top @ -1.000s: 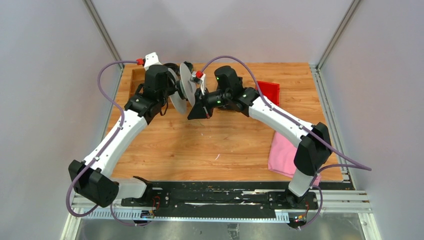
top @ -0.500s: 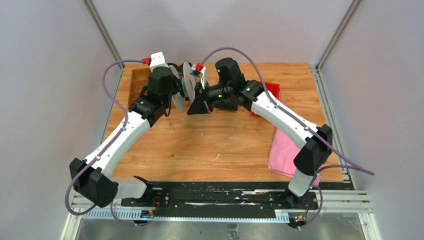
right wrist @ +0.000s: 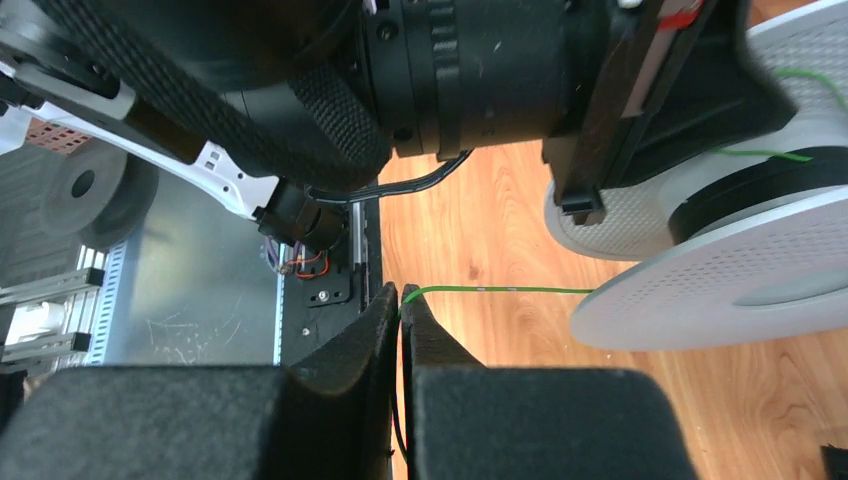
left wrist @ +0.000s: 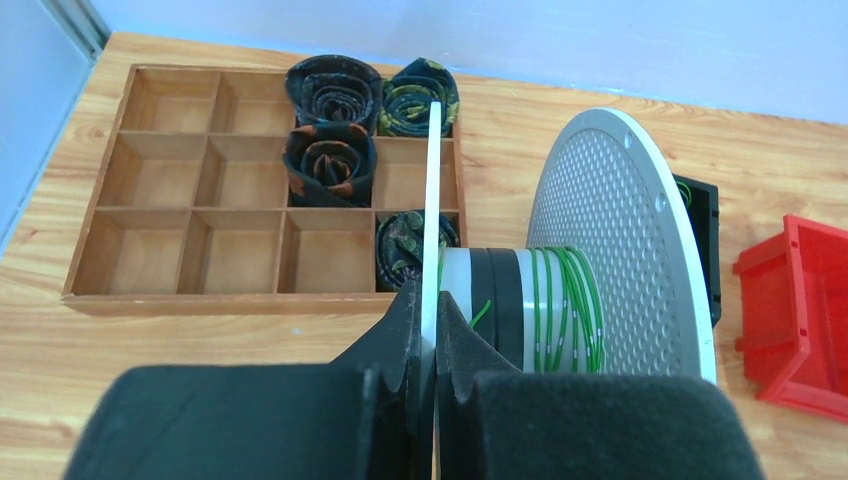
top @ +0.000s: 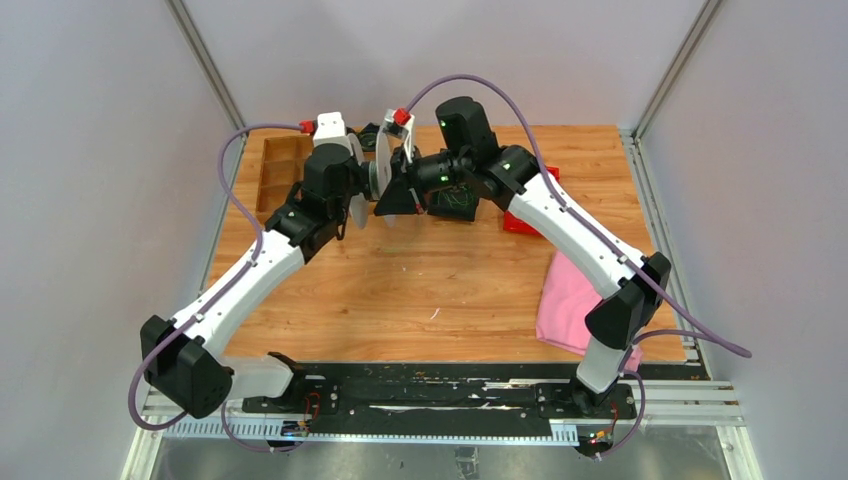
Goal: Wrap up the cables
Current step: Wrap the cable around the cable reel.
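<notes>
The left gripper point(left wrist: 428, 330) is squeezed tight on the thin rim of the grey spool point(left wrist: 610, 230). It holds the spool up in the air over the far part of the table point(top: 420, 290). The spool is turned on its side, so its middle is free all the way round and wire can go on.

The right gripper point(right wrist: 400, 300) is pinched shut on one green cable point(right wrist: 500, 290). The cable comes out from between its fingertips and runs straight across to the spool. It looks pulled tight, I think so that it winds on snug and not floppy. Some green turns point(left wrist: 565, 310) already sit side by side on the spool's middle, next to a black band.

The black bin point(left wrist: 703, 240) is just to the right of the spool, and it seems to have more green wire in it, close by for later. The wooden tray point(left wrist: 260, 300) is at the far left, with dark bundles point(left wrist: 330, 165) in some boxes. The red bin point(left wrist: 800, 300) and pink cloth point(top: 565, 300) lie off to the right, out of the way.

The job looks partly done. If the pinch slips, the tight cable could spring loose.
</notes>
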Available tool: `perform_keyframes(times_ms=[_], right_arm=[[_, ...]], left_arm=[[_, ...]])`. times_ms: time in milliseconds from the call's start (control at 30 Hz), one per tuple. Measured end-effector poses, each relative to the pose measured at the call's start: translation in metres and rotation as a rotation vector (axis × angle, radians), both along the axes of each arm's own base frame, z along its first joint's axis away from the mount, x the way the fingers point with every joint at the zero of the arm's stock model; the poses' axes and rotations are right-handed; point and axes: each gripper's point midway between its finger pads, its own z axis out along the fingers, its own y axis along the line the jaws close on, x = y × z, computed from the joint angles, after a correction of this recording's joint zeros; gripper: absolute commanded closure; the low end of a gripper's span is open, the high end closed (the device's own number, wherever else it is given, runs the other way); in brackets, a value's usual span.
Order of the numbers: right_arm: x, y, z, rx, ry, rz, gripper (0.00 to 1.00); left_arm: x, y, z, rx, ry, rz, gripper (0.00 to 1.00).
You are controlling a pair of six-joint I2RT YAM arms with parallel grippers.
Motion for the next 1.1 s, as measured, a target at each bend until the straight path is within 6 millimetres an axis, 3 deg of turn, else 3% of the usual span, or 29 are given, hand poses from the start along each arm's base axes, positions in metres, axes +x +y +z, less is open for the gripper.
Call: perform_keyframes(times_ms=[433, 1100], right_arm=[[0.025, -0.013, 0.015, -0.011, -0.076, -0.065, 0.98], [0.073, -0.046, 0.015, -0.101, -0.305, -0.18, 0.99]], left_arm=[[-0.01, -0.021, -0.01, 0.099, -0.018, -0.168, 1.0], [-0.03, -0.053, -0.016, 0.201, -0.033, -0.44, 1.0]])
